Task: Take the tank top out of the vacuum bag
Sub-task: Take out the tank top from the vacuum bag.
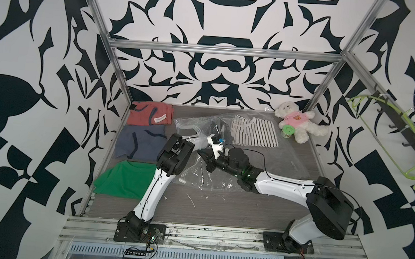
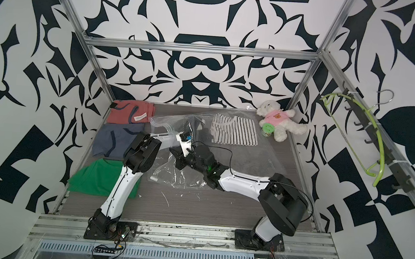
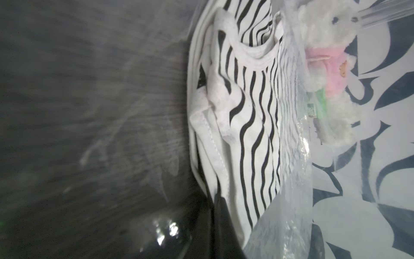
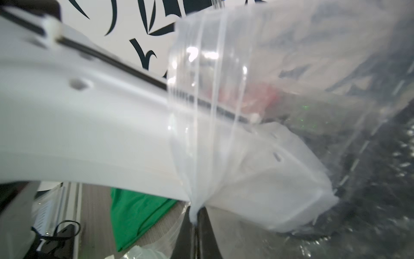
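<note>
At the centre of the grey wood-grain tabletop (image 1: 220,212): one vacuum bag (image 1: 195,178), clear and crinkled. It lies flat from the middle out towards the far right corner, and its open mouth faces the left arm.

- Tank top (image 1: 254,135): white with black stripes. It lies inside the far end of the bag in both top views (image 2: 235,133) and has not been taken out.
- Left arm: the white forearm (image 4: 89,134) passes through the bag's mouth, with the zip strips draped round it.
- Left tool (image 3: 211,228): inside the bag with its jaws brought together. In the left wrist view the striped cloth (image 3: 246,112) runs right up to the black fingers. Whether any cloth is pinched between them cannot be told.
- Right tool (image 4: 195,224) (image 1: 203,156): clamped tight on a gathered fold of the bag's mouth edge. In a top view it sits just beside the left forearm.
- Small white clip (image 1: 184,181): on the bag's near edge.

Other stock on the tabletop:
- Red garment (image 1: 149,114), blue-grey garment (image 1: 139,142) and green garment (image 1: 126,179): laid in a column along the left side.
- White teddy bear (image 1: 298,122) in a pink top: in the far right corner, beyond the bag's end.
- Small green pot (image 1: 288,131): against the bear.
</note>
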{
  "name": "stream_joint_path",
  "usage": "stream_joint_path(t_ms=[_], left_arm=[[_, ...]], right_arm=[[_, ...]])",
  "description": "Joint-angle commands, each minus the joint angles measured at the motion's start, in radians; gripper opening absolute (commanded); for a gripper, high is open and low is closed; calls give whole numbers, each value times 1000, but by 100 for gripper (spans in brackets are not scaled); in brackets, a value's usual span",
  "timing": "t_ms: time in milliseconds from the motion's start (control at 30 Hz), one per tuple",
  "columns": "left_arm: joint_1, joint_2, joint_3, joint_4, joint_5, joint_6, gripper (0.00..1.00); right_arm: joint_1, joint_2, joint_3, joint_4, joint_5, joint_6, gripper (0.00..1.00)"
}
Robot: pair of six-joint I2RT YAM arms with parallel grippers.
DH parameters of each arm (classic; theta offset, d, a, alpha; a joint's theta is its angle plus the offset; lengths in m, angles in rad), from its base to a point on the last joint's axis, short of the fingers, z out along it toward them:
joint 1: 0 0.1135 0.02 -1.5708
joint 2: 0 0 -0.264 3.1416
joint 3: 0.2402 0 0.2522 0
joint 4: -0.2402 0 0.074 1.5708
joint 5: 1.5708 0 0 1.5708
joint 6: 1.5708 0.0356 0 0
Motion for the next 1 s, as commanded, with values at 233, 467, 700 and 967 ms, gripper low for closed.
stream_joint_path(t_ms=[233,467,700,967], left_arm=[[-32,-37,-71,-141,-66,49,0],[-30,-82,-127,-126,-78,52,0],[-29,-127,-147,-139,-87,58,0],[-26,-185,-156,-204,-97,70,0]], right_arm=[[8,46,-61,28,101,3,0],[7,35,-77,32,146,3,0],[7,27,-77,20,181,9,0],[7,5,-95,27,253,16,0]])
